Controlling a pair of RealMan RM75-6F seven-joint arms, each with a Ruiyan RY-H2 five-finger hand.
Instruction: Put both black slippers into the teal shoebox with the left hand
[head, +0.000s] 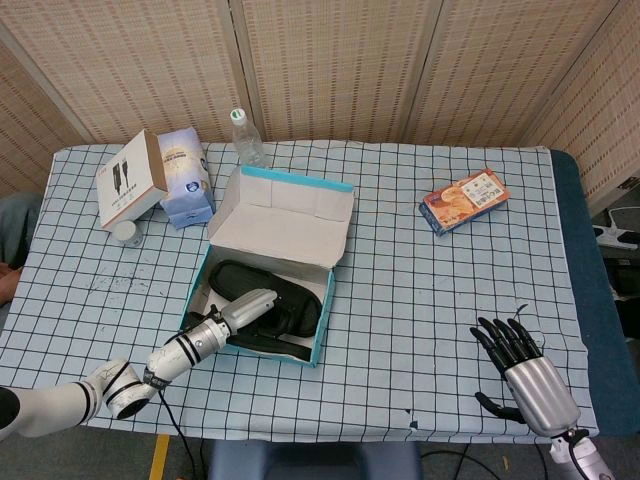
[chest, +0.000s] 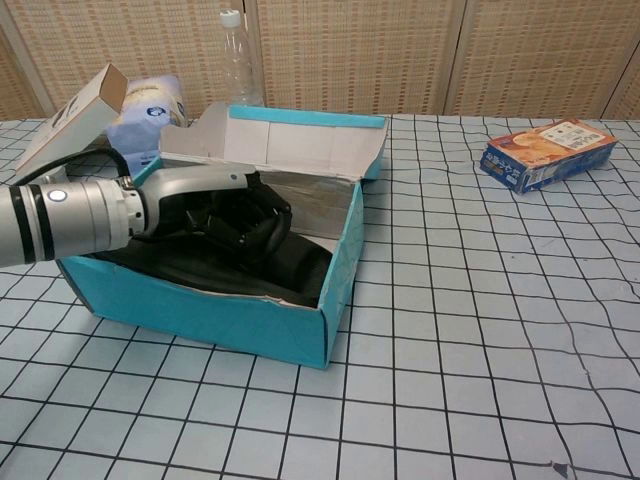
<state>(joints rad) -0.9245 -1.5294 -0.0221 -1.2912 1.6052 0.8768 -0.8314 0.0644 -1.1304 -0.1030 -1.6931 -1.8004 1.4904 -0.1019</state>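
The teal shoebox (head: 322, 325) (chest: 200, 315) stands left of the table's middle, its lid (head: 285, 215) open and leaning back. Black slippers (head: 298, 298) (chest: 295, 262) lie inside it; I cannot separate the two. My left hand (head: 246, 307) (chest: 222, 205) reaches in over the box's near-left wall, and its fingers curl down around a slipper's upper part. Near the front right edge of the table my right hand (head: 524, 368) rests with fingers spread, holding nothing; the chest view does not show it.
A plastic bottle (head: 245, 135) (chest: 235, 55) stands behind the box. A white carton (head: 130, 180) (chest: 75, 115), a blue tissue pack (head: 186, 175) and a small jar (head: 127, 232) sit at the back left. An orange snack box (head: 463, 200) (chest: 545, 152) lies at the back right.
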